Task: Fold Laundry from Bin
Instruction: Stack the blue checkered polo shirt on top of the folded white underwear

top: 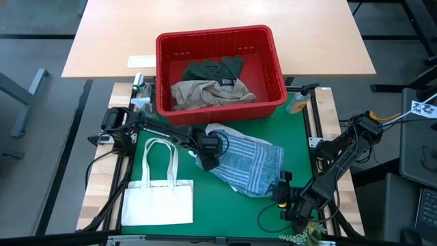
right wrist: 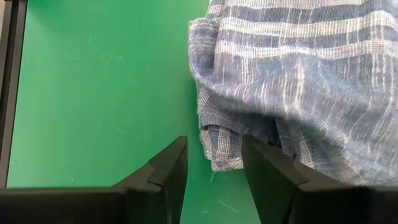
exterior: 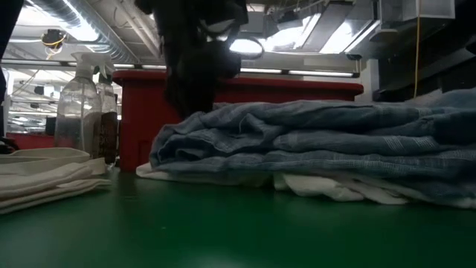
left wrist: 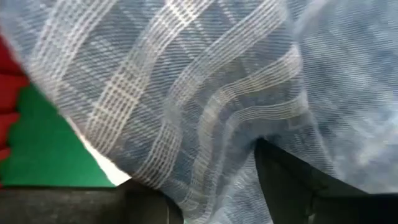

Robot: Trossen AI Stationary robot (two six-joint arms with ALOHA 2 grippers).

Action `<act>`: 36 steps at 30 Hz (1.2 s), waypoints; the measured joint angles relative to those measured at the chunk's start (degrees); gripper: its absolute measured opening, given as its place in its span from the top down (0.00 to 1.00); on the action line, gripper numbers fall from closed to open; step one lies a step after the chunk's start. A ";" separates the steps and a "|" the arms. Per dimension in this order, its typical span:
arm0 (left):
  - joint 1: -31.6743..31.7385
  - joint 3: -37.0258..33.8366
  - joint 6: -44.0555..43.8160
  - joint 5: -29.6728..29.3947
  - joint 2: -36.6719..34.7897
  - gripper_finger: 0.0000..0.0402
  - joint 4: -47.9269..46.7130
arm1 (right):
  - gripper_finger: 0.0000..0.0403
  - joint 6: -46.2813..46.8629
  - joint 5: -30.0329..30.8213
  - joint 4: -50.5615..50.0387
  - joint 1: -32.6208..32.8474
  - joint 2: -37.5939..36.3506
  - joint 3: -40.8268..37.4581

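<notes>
From above, the crumpled blue-and-white striped cloth [top: 246, 160] lies on the green counter [top: 205, 187] before the red slotted plastic bin [top: 220, 68], which holds beige [top: 208, 92] and dark green garments [top: 217, 68]. The left gripper [top: 207, 156] sits at the cloth's edge; the right gripper [top: 281, 186] at its opposite corner.

Low view: the striped cloth [exterior: 312, 149] is heaped before the bin [exterior: 149, 119].

Left wrist: jaws parted, pressed into the cloth [left wrist: 186, 93], grip uncertain.

Right wrist: jaws released, straddling the cloth's hem [right wrist: 227, 152].
</notes>
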 joint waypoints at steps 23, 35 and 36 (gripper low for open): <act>-0.05 13.46 0.04 -9.26 0.00 0.57 -14.58 | 0.62 -2.40 9.29 0.02 0.00 0.00 0.00; 2.60 -1.52 0.03 -13.47 0.02 0.57 4.88 | 0.62 -2.93 12.93 -0.64 -11.82 1.51 -0.15; 2.66 -2.86 -0.01 -13.49 0.02 0.57 7.15 | 0.62 -3.00 10.75 -0.63 -12.77 1.80 -0.15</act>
